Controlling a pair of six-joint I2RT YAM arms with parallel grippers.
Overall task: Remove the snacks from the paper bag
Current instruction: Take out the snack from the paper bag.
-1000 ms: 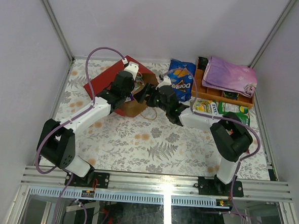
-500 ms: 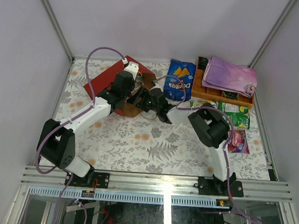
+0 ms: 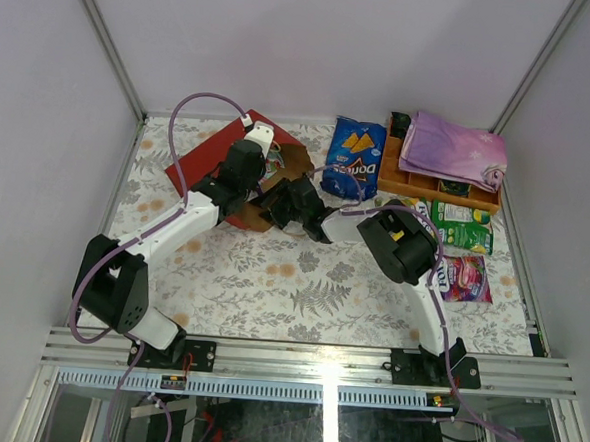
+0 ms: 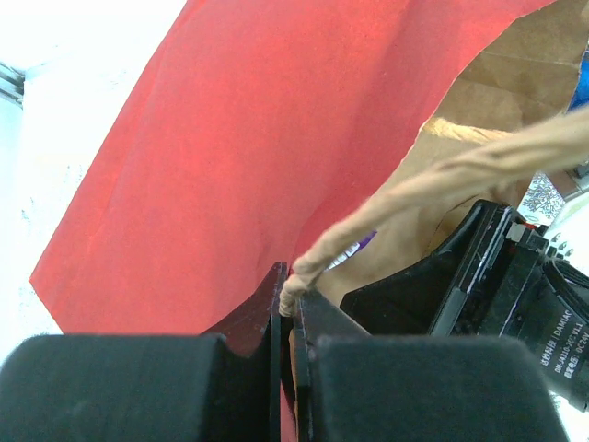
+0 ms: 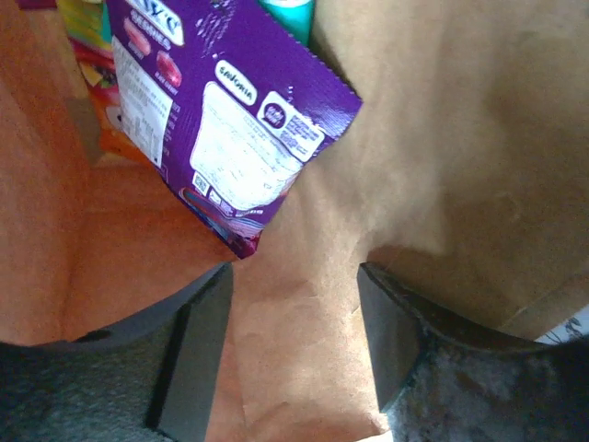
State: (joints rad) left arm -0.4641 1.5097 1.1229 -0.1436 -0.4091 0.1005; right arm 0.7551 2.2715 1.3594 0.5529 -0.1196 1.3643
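The paper bag point(image 3: 224, 157) lies on its side at the back left, red outside, its brown mouth facing right. My left gripper point(image 3: 265, 175) is shut on the bag's string handle point(image 4: 442, 175) at the rim of the red wall point(image 4: 230, 138). My right gripper point(image 3: 279, 202) is open inside the bag's mouth, its jaws point(image 5: 294, 322) over the kraft lining point(image 5: 442, 138). A purple packet point(image 5: 230, 120) lies just beyond its left finger, with a teal packet point(image 5: 290, 11) and others behind. The blue Doritos bag point(image 3: 354, 157), a green pack point(image 3: 463, 213) and a pink pack point(image 3: 462, 276) lie outside.
An orange wooden tray point(image 3: 418, 180) with a folded purple cloth point(image 3: 452, 148) stands at the back right. My right gripper's black body point(image 4: 488, 285) sits close beside my left fingers. White walls enclose the floral table point(image 3: 301, 282).
My right gripper has moved left from beside the Doritos bag into the bag's mouth. Its elbow has swung left, uncovering the pink pack. The left arm has held still.
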